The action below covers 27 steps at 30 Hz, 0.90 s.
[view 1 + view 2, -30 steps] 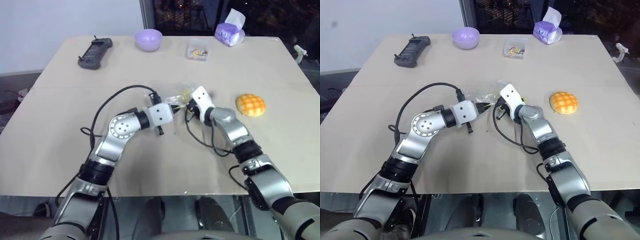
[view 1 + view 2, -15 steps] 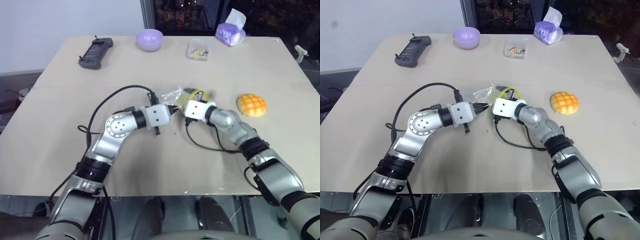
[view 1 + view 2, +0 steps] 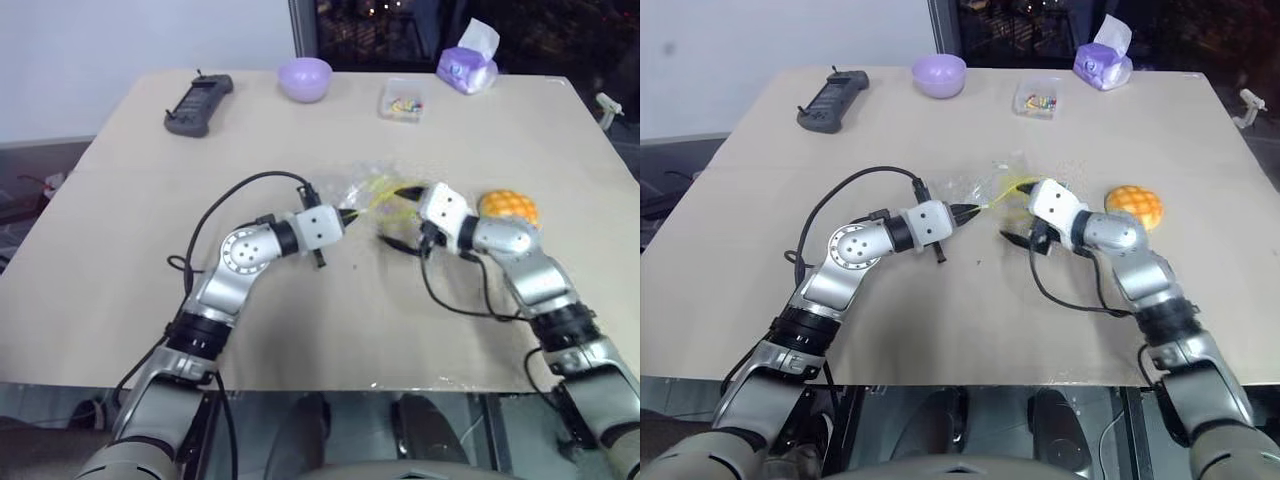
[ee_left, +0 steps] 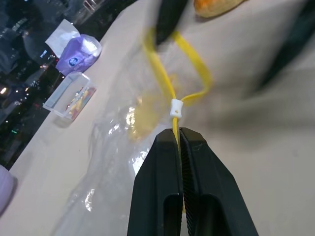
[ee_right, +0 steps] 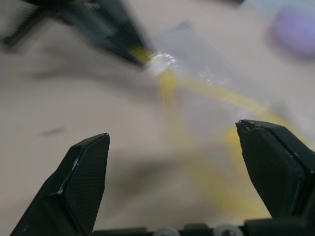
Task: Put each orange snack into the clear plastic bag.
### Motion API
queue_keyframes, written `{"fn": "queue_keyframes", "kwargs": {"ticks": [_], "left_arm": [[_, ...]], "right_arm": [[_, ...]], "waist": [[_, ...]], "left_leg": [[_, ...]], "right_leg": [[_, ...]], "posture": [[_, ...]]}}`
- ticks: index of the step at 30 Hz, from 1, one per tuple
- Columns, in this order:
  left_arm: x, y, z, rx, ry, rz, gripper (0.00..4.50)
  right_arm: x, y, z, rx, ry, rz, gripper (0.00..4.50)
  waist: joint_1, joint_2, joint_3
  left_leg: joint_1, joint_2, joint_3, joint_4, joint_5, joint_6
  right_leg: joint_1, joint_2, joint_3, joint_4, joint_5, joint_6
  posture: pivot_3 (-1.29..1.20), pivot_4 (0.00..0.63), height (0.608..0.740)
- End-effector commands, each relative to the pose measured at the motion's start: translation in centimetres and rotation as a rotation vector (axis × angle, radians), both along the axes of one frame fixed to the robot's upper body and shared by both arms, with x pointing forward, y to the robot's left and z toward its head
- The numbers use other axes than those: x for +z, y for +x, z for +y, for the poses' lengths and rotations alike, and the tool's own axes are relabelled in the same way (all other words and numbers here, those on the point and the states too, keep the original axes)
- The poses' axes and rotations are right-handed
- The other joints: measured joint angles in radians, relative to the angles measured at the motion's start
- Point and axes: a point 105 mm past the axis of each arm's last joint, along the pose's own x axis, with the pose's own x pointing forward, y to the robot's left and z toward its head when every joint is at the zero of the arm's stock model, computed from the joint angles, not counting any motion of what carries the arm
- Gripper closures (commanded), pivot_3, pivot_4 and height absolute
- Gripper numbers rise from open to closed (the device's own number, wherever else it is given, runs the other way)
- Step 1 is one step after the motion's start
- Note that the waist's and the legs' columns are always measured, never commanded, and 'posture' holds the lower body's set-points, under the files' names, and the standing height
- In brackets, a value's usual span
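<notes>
one orange snack (image 3: 507, 208); one clear plastic bag (image 3: 372, 193)

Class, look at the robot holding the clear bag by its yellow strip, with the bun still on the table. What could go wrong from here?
1. Only the left gripper pinches the clear plastic bag, by its yellow seal strip; the limp mouth may sag shut.
2. The open right gripper hangs beside the bag and might snag it when turning toward the orange snack.
</notes>
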Motion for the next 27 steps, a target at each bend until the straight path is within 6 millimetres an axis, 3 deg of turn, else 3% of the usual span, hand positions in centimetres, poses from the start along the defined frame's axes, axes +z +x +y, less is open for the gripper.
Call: {"fn": "queue_keyframes", "kwargs": {"ticks": [1, 6, 10, 13, 17, 21, 27], "left_arm": [[1.2, -0.1, -0.7, -0.029, -0.029, -0.038, 4.50], [1.1, 0.0, -1.0, -0.036, -0.030, -0.039, 4.50], [0.9, -0.1, -1.1, -0.044, -0.026, -0.038, 4.50], [0.9, -0.1, -1.2, -0.046, -0.022, -0.039, 4.50], [1.0, 0.0, -1.1, -0.043, -0.018, -0.041, 4.50], [0.9, 0.1, -1.0, -0.041, -0.013, -0.040, 4.50], [0.9, 0.1, -1.1, -0.043, -0.013, -0.041, 4.50]], "right_arm": [[3.4, 0.9, -3.5, -0.139, 0.137, 0.012, 0.04], [3.6, 4.2, -12.0, -0.535, 0.275, 0.048, 0.04], [0.6, 5.1, -16.4, -0.770, 0.308, 0.149, 0.04], [-1.4, 5.3, -18.1, -0.877, 0.302, 0.205, 0.04], [-3.2, 4.9, -18.5, -0.915, 0.339, 0.316, 0.04], [-4.5, 4.7, -19.7, -0.976, 0.258, 0.312, 0.04], [-4.7, 4.7, -19.4, -0.952, 0.226, 0.296, 2.33]], "waist": [[0.001, 0.000, 0.000], [0.012, 0.000, 0.000], [0.011, 0.000, 0.000], [0.007, 0.000, 0.000], [0.009, 0.000, 0.000], [0.014, 0.000, -0.001], [0.015, 0.000, -0.001]], "left_leg": [[0.000, 0.000, 0.000, 0.000, 0.000, 0.000], [0.001, 0.000, 0.000, 0.000, 0.000, 0.000], [0.000, 0.000, 0.001, 0.000, 0.000, 0.000], [0.000, 0.000, 0.002, 0.000, 0.000, 0.000], [0.001, 0.000, 0.002, 0.000, 0.000, 0.000], [0.001, -0.001, 0.001, 0.000, 0.000, 0.000], [0.001, -0.001, 0.001, 0.001, 0.000, 0.000]], "right_leg": [[0.000, 0.000, 0.000, 0.000, 0.000, 0.000], [0.000, 0.000, 0.000, 0.000, 0.000, 0.000], [0.000, 0.000, 0.000, -0.001, 0.000, 0.000], [0.000, 0.000, 0.000, -0.001, 0.000, 0.000], [0.000, 0.000, 0.001, 0.000, 0.000, 0.000], [0.001, -0.001, 0.000, -0.001, 0.000, 0.000], [0.002, -0.001, -0.001, 0.000, 0.000, 0.000]], "posture": [[0.00, 0.150, 0.740], [0.00, 0.150, 0.740], [0.00, 0.150, 0.740], [0.00, 0.150, 0.740], [0.00, 0.150, 0.740], [0.00, 0.150, 0.740], [0.00, 0.150, 0.740]]}}
